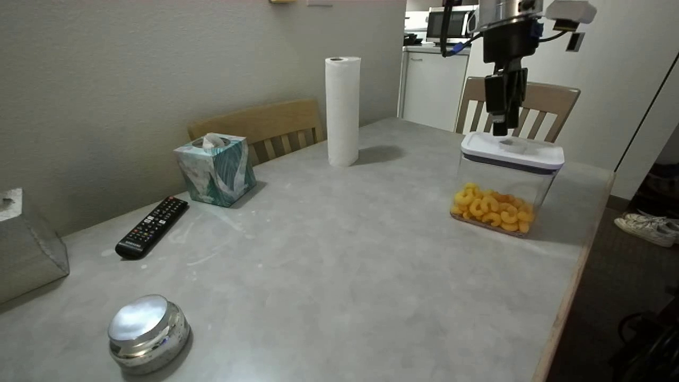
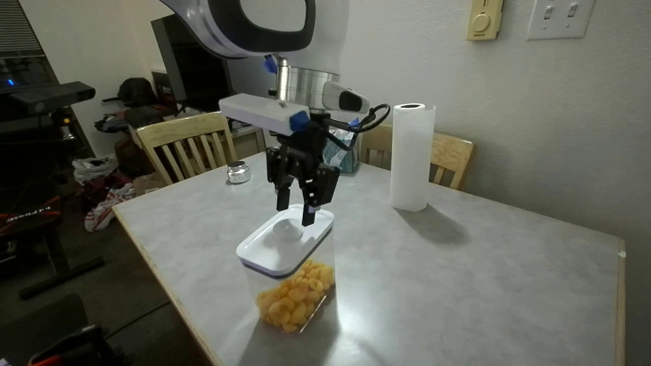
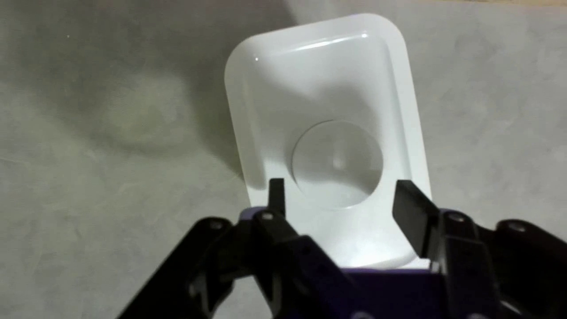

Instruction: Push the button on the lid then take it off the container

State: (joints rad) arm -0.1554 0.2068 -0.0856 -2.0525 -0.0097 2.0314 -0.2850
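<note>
1. The gripper [image 2: 295,210] is hovering just above the white lid [image 2: 274,256], and its fingers [image 3: 277,195] are standing parted, gripping nothing.
2. The container [image 1: 498,178] is standing upright on the table [image 1: 329,297], between two and three o'clock from the table's middle in an exterior view; the lid is sitting on top.
3. In the wrist view the button [image 3: 337,165] is lying at twelve o'clock from the middle of the gap between the fingers; whether it is standing flush or raised is not showing clearly.
4. Opening the fingers to grip the raised button is, by my judgement, the step in hand.
5. A clean grip is calling for fingers parted around the button's middle; fingers drawn together are risking pressing it again or landing on bare lid.
6. Lifting straight up is probably serving best, since pulling off-centre is inviting the container to tip or slide.
7. Gripping the button squarely is coming next, before lifting the lid level.
</note>
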